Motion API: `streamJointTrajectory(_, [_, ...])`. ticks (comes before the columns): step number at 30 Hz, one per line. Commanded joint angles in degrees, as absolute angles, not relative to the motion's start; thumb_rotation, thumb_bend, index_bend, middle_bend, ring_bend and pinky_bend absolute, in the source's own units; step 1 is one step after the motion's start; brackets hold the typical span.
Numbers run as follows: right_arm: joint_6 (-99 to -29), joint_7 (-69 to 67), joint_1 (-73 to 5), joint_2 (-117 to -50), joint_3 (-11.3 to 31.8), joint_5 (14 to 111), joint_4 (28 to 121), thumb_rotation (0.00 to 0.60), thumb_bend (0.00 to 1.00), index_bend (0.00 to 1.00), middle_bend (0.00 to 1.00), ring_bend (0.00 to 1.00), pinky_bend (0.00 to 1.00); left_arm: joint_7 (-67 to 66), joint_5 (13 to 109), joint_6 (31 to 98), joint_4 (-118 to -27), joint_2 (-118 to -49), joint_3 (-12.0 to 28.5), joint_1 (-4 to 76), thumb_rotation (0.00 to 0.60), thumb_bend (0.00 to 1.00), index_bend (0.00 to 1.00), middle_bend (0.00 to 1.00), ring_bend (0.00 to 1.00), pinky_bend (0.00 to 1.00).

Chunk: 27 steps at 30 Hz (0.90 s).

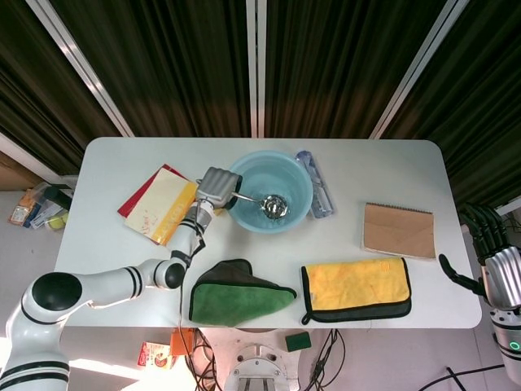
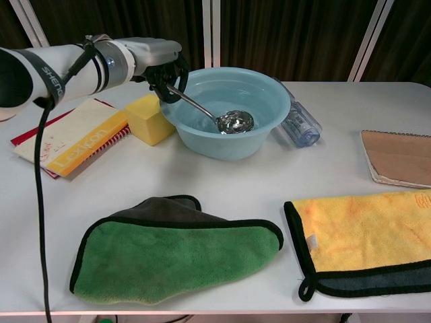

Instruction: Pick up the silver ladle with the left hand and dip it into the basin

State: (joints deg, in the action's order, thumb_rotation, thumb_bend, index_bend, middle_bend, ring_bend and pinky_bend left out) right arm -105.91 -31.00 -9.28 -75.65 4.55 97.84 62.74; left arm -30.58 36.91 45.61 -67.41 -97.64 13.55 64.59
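Observation:
My left hand [image 1: 217,186] [image 2: 166,73] grips the handle of the silver ladle [image 1: 273,205] [image 2: 232,122] at the left rim of the light blue basin [image 1: 299,173] [image 2: 273,91]. The ladle's handle slopes down over the rim and its bowl lies low inside the basin, near the bottom. My right hand [image 1: 496,265] hangs off the table's right edge with its fingers apart, holding nothing; the chest view does not show it.
A yellow block [image 2: 149,118] sits just left of the basin, with a red and yellow book [image 1: 158,203] [image 2: 71,138] beyond it. A clear bottle [image 1: 319,187] [image 2: 298,124] lies right of the basin. A green cloth [image 2: 172,252], a yellow cloth [image 2: 367,235] and a brown notebook [image 1: 398,230] lie nearer the front and right.

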Motion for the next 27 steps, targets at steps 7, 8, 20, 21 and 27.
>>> streamJointTrajectory(7, [-105.63,-30.97,-9.29,-75.47,4.54,97.74,63.10,0.600,0.35,0.00,0.00,0.00,0.00,-33.45,23.70,42.23,-72.87,-91.91,15.34,66.66,0.600,0.40,0.83,0.72,0.70,0.82])
streamJointTrajectory(8, [-105.65,-30.97,-9.28,-75.50,4.50,97.78,63.05,0.600,0.35,0.00,0.00,0.00,0.00,-33.91,22.72,42.40,-73.25,-91.34,15.25,66.96,0.600,0.40,0.83,0.72,0.70,0.82])
streamJointTrajectory(20, [-105.95,-30.84,-9.34,-75.50,4.60,98.01,63.64,0.600,0.35,0.00,0.00,0.00,0.00,-40.18,11.76,45.57,-81.29,-83.15,13.85,71.52,0.600,0.40,0.83,0.72,0.70,0.82])
streamJointTrajectory(21, [-105.95,-30.81,-9.36,-75.55,4.57,98.07,63.65,0.600,0.35,0.00,0.00,0.00,0.00,-40.86,10.63,45.73,-82.08,-82.46,13.69,72.09,0.600,0.40,0.83,0.72,0.70,0.82])
streamJointTrajectory(27, [-105.88,-31.17,-9.40,-75.85,4.56,98.04,63.39,0.600,0.35,0.00,0.00,0.00,0.00,-44.56,4.40,46.40,-85.17,-79.49,12.82,75.40,0.600,0.40,0.83,0.72,0.70,0.82])
